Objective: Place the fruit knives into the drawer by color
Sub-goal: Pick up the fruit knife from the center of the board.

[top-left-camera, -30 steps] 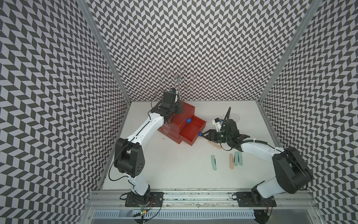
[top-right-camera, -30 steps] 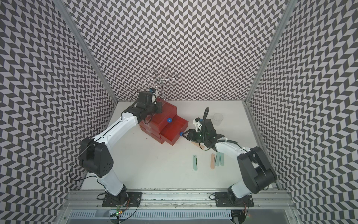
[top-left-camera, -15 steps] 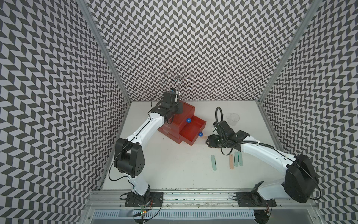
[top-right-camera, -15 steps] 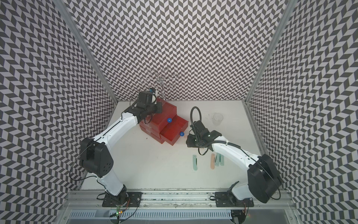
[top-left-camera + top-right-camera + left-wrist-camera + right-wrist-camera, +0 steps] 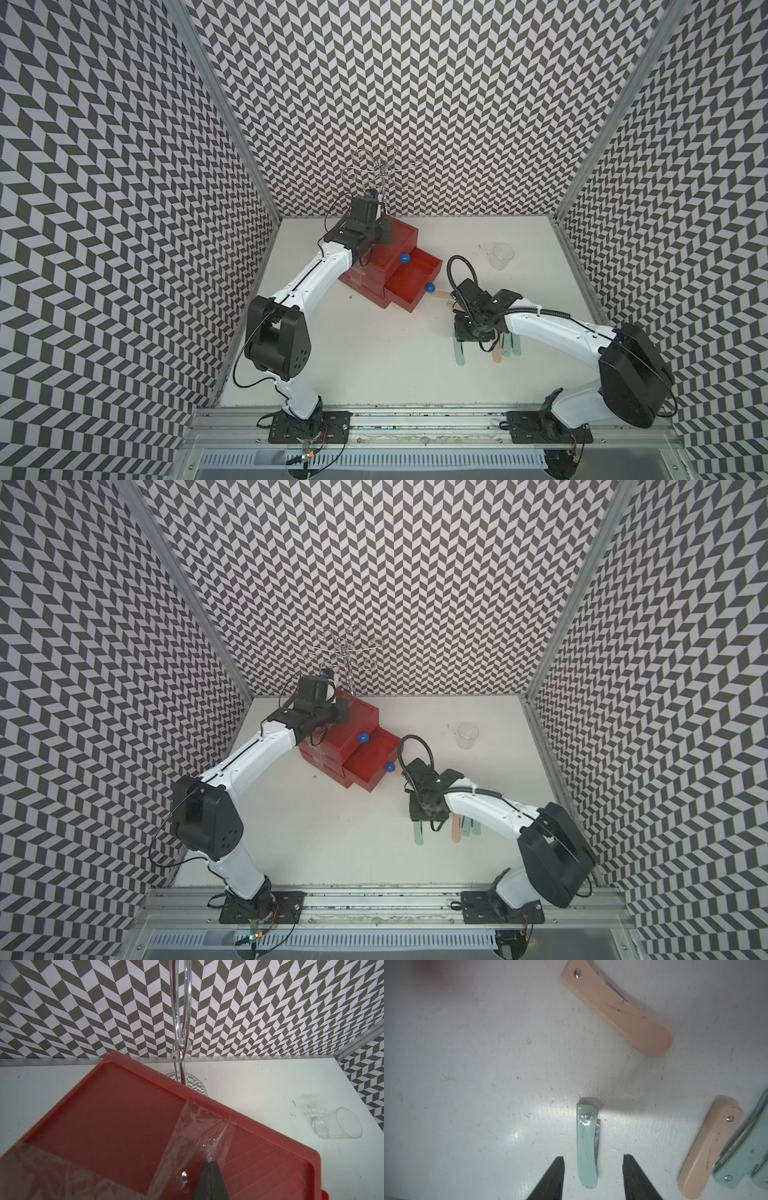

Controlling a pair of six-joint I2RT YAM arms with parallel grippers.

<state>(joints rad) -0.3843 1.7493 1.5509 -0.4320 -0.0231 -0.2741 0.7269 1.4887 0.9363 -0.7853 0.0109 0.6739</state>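
Pale green knife [image 5: 586, 1145], lower centre of the right wrist view, lies flat between the parted jaws of the right gripper [image 5: 592, 1156]; lower squarely, then close across its narrow width. Meanwhile the left gripper [image 5: 209, 1164], shut, rests atop the red drawer cabinet [image 5: 401, 239], mid-frame.

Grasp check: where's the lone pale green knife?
In both top views the pale green knife lies on the table's right half under the right gripper, nearest a peach knife; the wrist view shows it between the open jaws.
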